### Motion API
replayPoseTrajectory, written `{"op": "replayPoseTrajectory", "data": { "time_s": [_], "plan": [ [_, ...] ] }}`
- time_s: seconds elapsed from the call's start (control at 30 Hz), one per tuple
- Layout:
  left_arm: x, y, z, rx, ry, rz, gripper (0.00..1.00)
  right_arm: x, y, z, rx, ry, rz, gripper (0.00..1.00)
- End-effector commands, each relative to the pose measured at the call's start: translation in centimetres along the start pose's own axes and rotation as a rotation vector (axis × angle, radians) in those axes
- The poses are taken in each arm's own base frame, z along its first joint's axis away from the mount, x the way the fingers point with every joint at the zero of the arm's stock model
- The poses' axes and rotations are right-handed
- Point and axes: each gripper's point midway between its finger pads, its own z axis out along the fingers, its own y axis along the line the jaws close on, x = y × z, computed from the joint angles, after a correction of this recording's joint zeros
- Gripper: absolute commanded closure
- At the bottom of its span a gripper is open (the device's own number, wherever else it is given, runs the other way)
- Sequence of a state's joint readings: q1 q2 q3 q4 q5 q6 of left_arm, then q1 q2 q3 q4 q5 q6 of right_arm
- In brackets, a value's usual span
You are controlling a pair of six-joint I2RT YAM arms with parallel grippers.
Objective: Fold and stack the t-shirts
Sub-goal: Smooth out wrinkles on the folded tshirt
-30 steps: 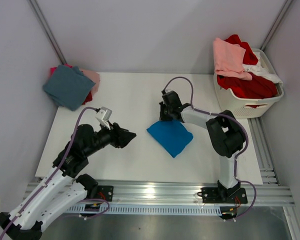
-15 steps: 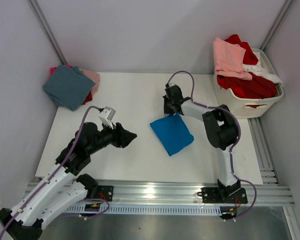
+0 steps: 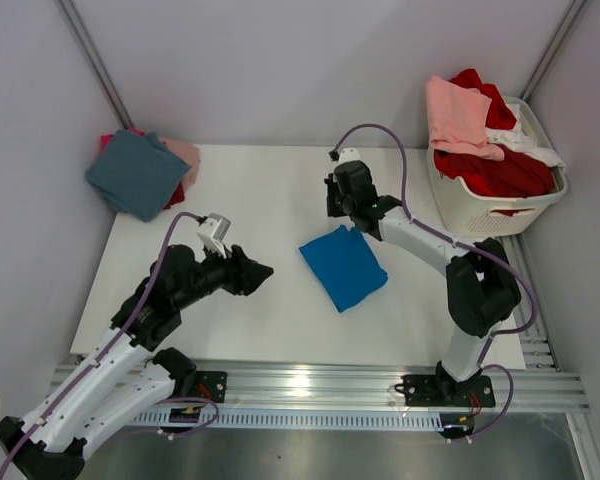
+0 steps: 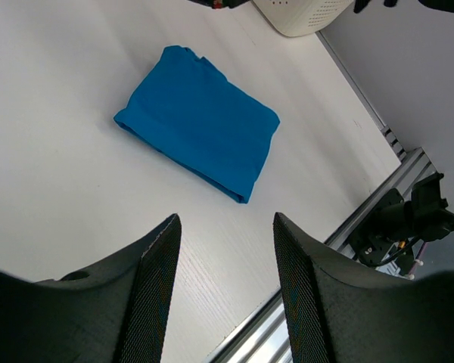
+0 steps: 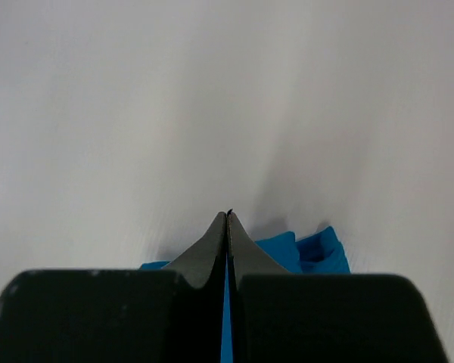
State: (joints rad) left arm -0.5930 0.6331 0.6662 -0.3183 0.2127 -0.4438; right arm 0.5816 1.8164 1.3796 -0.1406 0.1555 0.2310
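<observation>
A bright blue t-shirt (image 3: 343,266) lies folded flat near the middle of the white table (image 3: 270,180); it also shows in the left wrist view (image 4: 200,121). My right gripper (image 3: 341,198) is shut and empty, just beyond the shirt's far corner. In the right wrist view (image 5: 227,215) the jaws are pressed together over bare table, with the blue cloth (image 5: 318,249) behind them. My left gripper (image 3: 261,270) is open and empty to the left of the shirt (image 4: 225,221). A folded stack with a dusty teal t-shirt (image 3: 135,172) on top sits at the back left.
A white slatted laundry basket (image 3: 492,212) stands at the back right, holding a pale pink tee (image 3: 458,112), red tees (image 3: 500,172) and a white one (image 3: 536,147). Pink cloth (image 3: 186,155) shows under the teal shirt. Grey walls close in three sides.
My right gripper has drawn back from the blue shirt's far corner towards the rear of the table, and the elbow has swung out to the right. The blue shirt settled flat. The left arm barely moved.
</observation>
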Motion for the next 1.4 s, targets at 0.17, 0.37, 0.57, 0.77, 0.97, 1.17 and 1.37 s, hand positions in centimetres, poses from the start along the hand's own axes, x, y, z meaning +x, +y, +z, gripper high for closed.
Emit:
{"op": "replayPoseTrajectory", "data": {
  "time_s": [0.17,0.37,0.57,0.77,0.97,1.17,1.37],
  "plan": [
    [-0.3,-0.3,0.1,0.018,-0.021,0.007,0.44,6.1,-2.1,-1.7,0.123,0.11,-0.016,1.0],
    [-0.4,-0.1,0.2,0.005,-0.027,0.011,0.43,9.0,-2.9,0.1,0.168,0.18,-0.049,1.0],
    [-0.5,-0.1,0.0,0.002,-0.03,0.015,0.43,12.1,-4.3,4.7,0.2,0.281,-0.087,1.0],
    [-0.5,0.1,-0.1,-0.007,-0.033,0.018,0.43,10.6,-6.2,5.7,0.234,0.276,-0.076,1.0],
    [-0.5,0.1,0.1,-0.006,-0.039,0.01,0.43,6.4,-4.5,2.4,0.206,0.16,-0.053,1.0],
    [1.1,-0.1,1.7,0.002,0.001,-0.062,0.42,3.1,-2.4,-2.2,0.197,0.056,-0.078,0.88],
    [5.3,1.6,5.3,-0.065,0.103,-0.159,0.01,5.3,-5.3,-5.6,0.298,0.068,-0.012,0.37]
  ]
}}
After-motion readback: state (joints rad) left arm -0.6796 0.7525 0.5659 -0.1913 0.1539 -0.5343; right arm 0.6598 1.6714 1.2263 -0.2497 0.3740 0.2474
